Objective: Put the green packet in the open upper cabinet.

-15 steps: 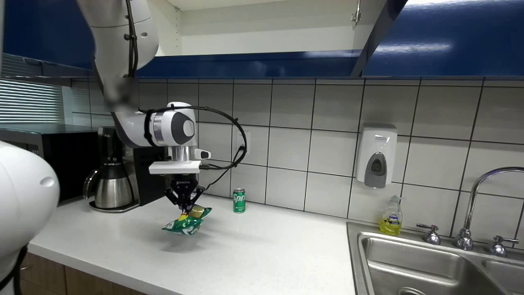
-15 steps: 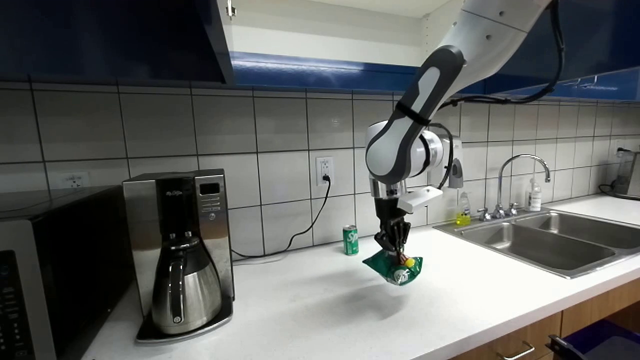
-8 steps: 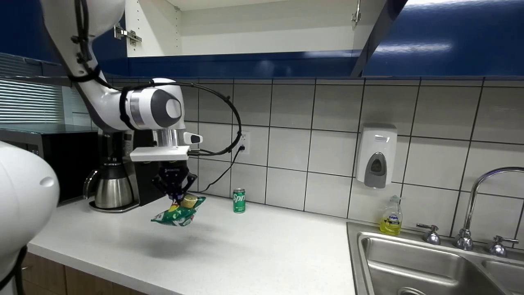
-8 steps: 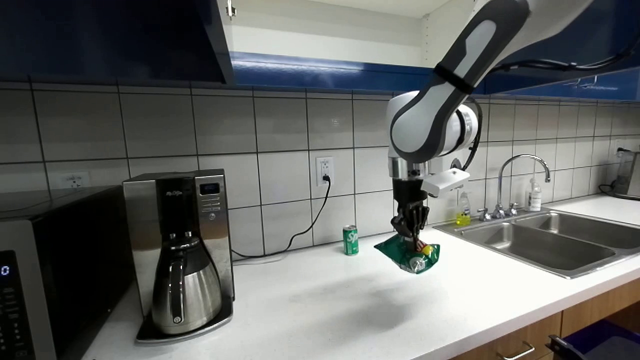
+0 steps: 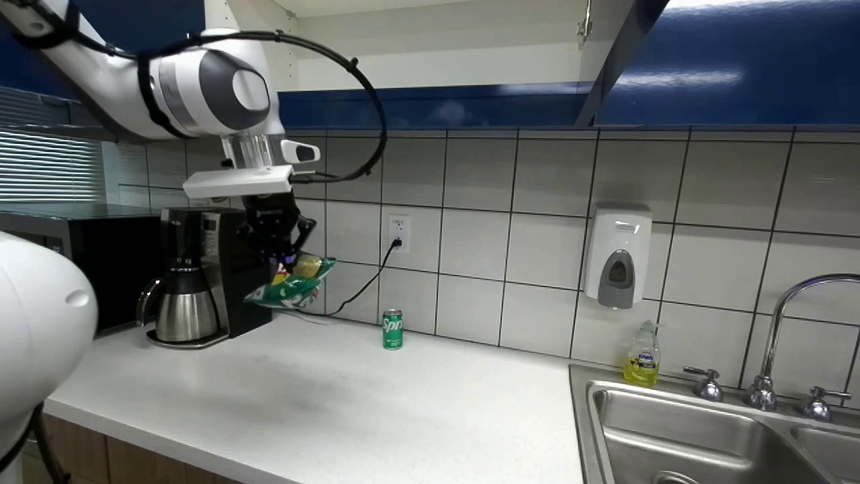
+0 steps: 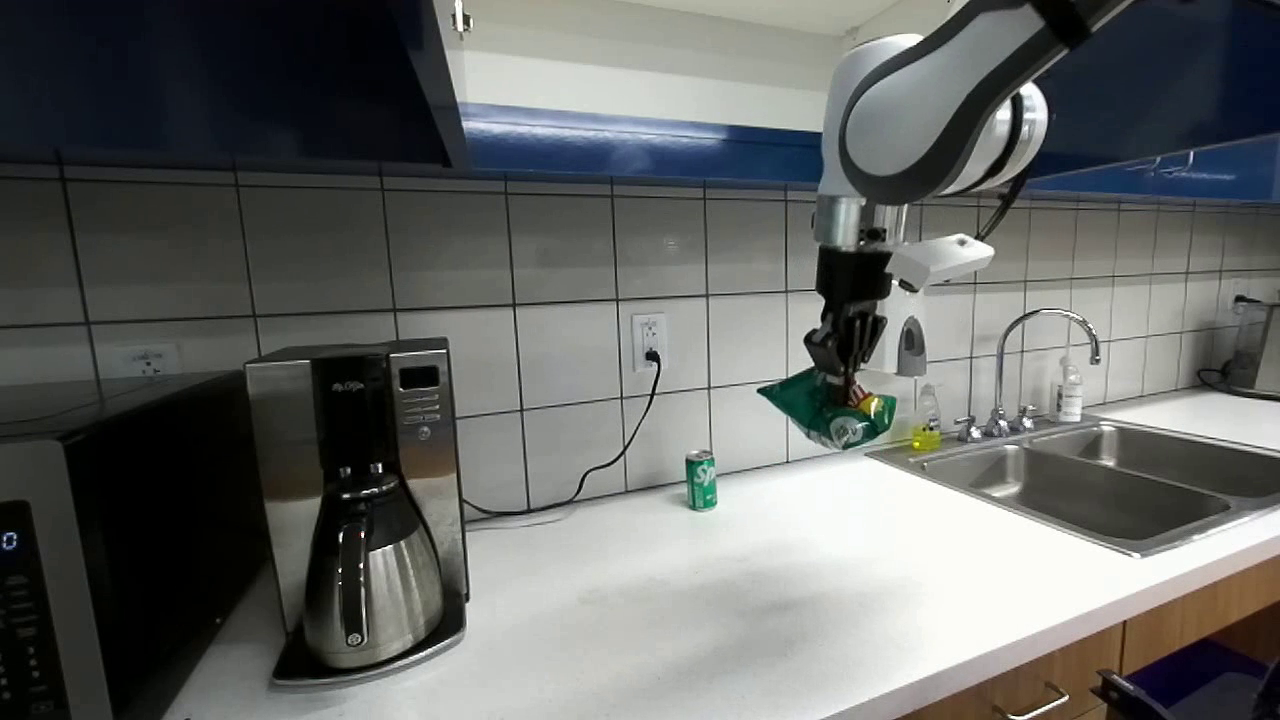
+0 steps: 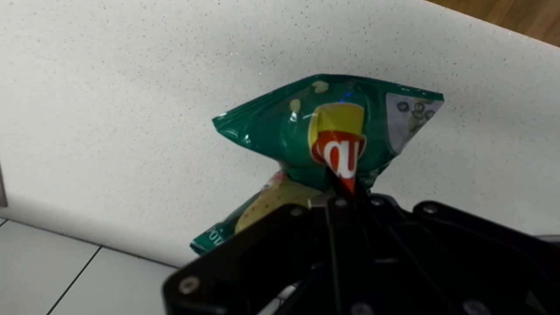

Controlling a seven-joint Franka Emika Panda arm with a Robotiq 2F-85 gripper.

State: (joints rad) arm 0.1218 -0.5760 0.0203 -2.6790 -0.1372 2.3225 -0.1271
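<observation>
The green packet (image 5: 287,293) is a crumpled shiny bag hanging well above the counter; it also shows in an exterior view (image 6: 808,402) and in the wrist view (image 7: 295,131). My gripper (image 5: 285,262) points down and is shut on the packet's middle, pinching it into a fold; the gripper also shows in an exterior view (image 6: 846,376) and in the wrist view (image 7: 345,190). The fingertips are partly hidden by the foil. The open upper cabinet (image 5: 437,57), with white interior and blue lower edge, is above the gripper; it also shows in an exterior view (image 6: 640,62).
An open blue door (image 5: 732,67) sticks out beside the cabinet opening; another dark door (image 6: 220,80) stands at the opposite side. A Sprite can (image 5: 392,329), a coffee maker (image 6: 360,500), a microwave (image 6: 130,540) and a sink (image 5: 672,430) are on the counter. A soap dispenser (image 5: 619,255) hangs on the wall.
My gripper has risen with the packet, well off the counter. It has shifted slightly left, then mostly straight up, in an exterior view. The packet stays in the grip.
</observation>
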